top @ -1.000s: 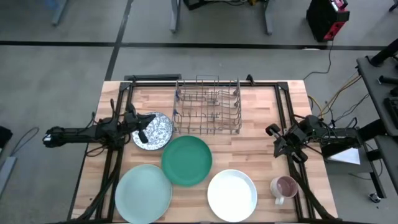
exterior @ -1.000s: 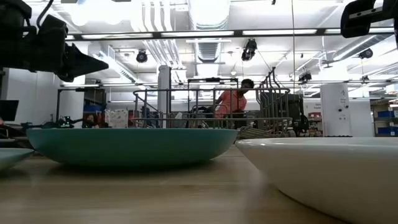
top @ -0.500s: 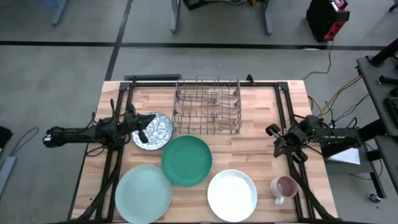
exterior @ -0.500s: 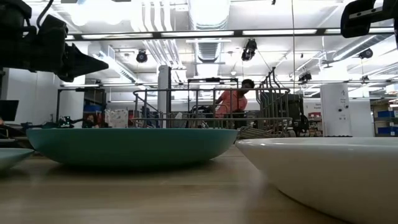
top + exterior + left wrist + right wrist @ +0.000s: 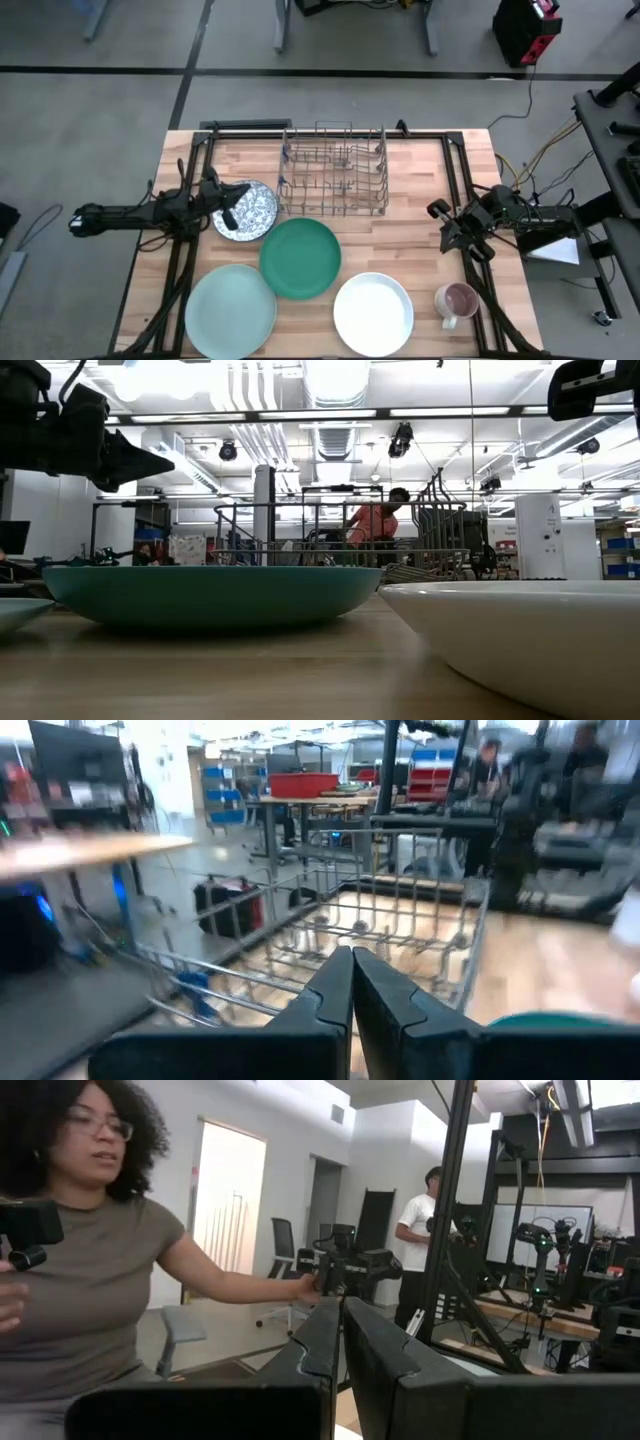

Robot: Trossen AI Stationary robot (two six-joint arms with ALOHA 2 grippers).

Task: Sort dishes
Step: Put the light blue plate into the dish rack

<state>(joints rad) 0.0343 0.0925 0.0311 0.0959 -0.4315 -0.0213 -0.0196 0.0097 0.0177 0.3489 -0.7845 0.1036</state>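
Speckled dish [image 5: 251,208] under left claw [image 5: 229,212] — beside rack [image 5: 334,170].

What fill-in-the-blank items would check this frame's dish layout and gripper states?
1. The left gripper hovers over the ______ dish.
2. The wire rack holds ______ dishes.
3. The mug stands beside the ______ plate.
4. The teal plate overlaps the rim of the ______ plate.

Missing words: speckled; no; white; mint
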